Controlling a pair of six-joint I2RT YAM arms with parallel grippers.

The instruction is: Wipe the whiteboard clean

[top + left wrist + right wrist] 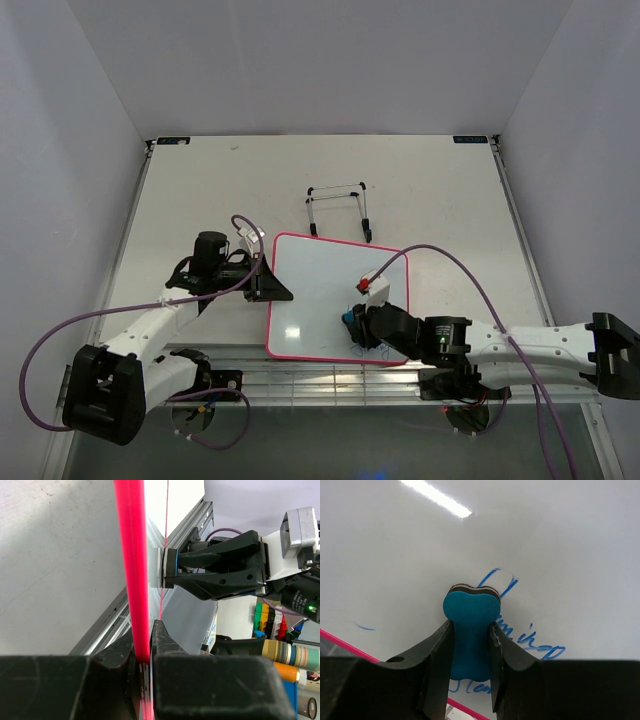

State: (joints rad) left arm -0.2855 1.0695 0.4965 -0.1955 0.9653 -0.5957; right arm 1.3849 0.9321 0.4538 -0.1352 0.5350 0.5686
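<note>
The whiteboard (320,290), white with a pink-red frame, is held tilted above the table in the top view. My left gripper (272,283) is shut on its left edge; the left wrist view shows the frame (131,570) clamped between the jaws. My right gripper (358,322) is shut on the blue bone-shaped eraser (471,630) and presses it on the board's lower right part. Blue handwriting (535,641) shows on the board (395,555) around and under the eraser. A small red and white camera housing is mounted on the right gripper.
A thin silver wire stand (338,208) sits on the table behind the board. An aluminium rail (330,375) runs along the near table edge. White walls close in the left, back and right sides.
</note>
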